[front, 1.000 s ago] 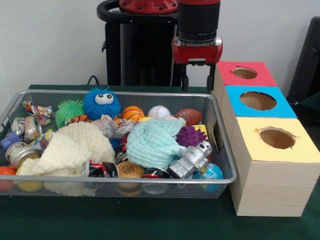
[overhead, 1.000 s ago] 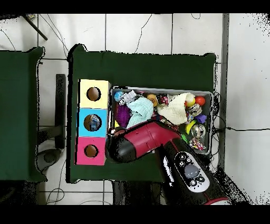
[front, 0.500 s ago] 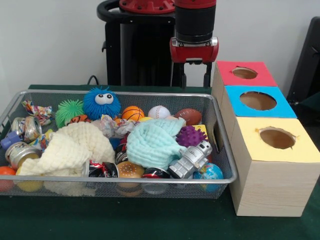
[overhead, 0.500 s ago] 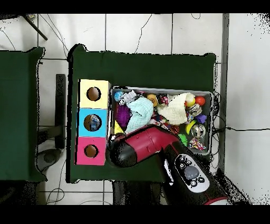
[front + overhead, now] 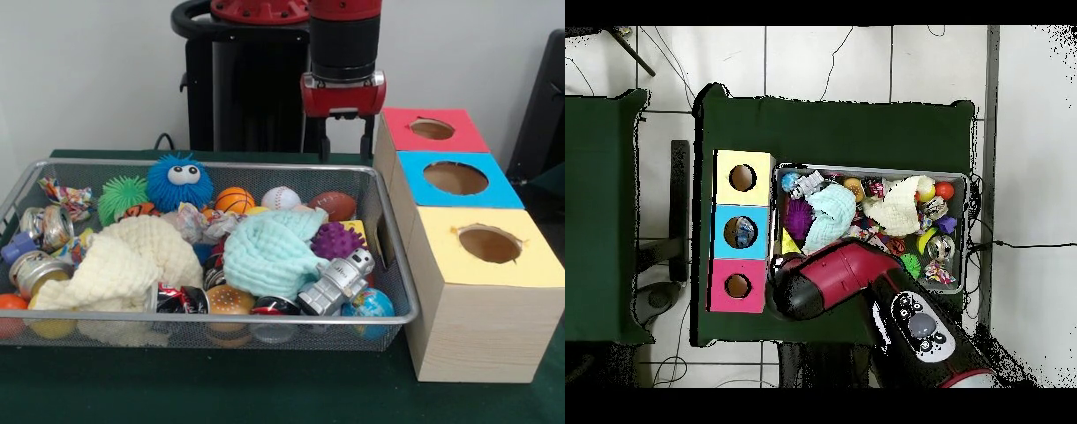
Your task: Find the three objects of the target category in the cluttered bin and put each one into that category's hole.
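Observation:
The silver wire basket is full of toys, cans and cloths; it also shows in the overhead view. A crumpled clear wrapper lies in its middle beside the cream cloth. A multicolour printed wrapper lies at the far left corner, and another is by the cans on the left. The red-topped box's hole is at the back right, and shows in the overhead view. My gripper hangs open and empty above the basket's far right rim, just left of the red box.
The blue-topped box and the yellow-topped box stand in a row in front of the red one. A mint cloth, a cream cloth, a silver toy robot, balls and crushed cans fill the basket.
My gripper has shifted slightly left, away from the red box, staying at about the same height. Nothing in the basket has moved.

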